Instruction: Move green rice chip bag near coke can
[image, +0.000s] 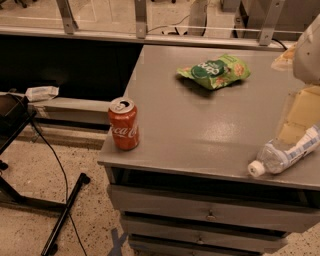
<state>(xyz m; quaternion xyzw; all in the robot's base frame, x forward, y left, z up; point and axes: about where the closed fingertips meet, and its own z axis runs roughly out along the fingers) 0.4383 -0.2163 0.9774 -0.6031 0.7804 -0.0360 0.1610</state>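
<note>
The green rice chip bag (215, 71) lies flat on the far middle of the grey cabinet top (190, 125), its dark-green logo facing up. The coke can (123, 123) stands upright at the top's front left corner, well apart from the bag. My gripper (307, 52) shows only as a pale shape at the right edge of the view, above the top's right side. It is to the right of the bag and touches neither the bag nor the can.
A clear plastic bottle (287, 152) with a white cap lies on its side at the front right of the top. Drawers (210, 212) sit below the top. A black stand (60, 215) and a cable are on the floor at left. A railing (140, 35) runs behind.
</note>
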